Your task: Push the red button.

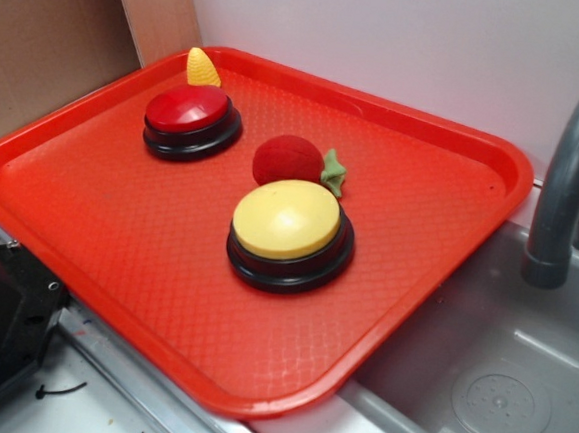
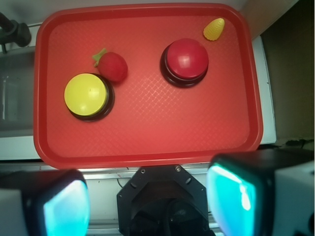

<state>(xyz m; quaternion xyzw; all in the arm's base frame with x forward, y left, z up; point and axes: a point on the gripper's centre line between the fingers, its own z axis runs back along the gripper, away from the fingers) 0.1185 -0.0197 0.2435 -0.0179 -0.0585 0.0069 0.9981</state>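
- Red button (image 1: pixel 194 110) sits upper left of the exterior frame, near the far left corner of the red tray (image 1: pixel 437 248); in the wrist view it lies upper right of centre (image 2: pixel 186 59)
- Small yellow cone-shaped piece (image 1: pixel 203 67) stands just behind the button, not touching its base
- Yellow button (image 1: pixel 287 219) sits mid-frame; fuzzy red ball (image 1: pixel 288 160) with green leaf lies just behind it, between the two buttons
- Tool (image 2: pixel 147 201): fingers (image 2: pixel 235 194) spread wide at the bottom of the wrist frame, holding nothing, off the near edge of the tray, well apart from the target
- Judged stage: approach not begun
- Risk: open fingers may straddle the dome or slide off its glossy top
- Risk: an approach drifting toward wrist-frame left would hit the ball or the wrong button
- Risk: overshoot would knock the yellow cone
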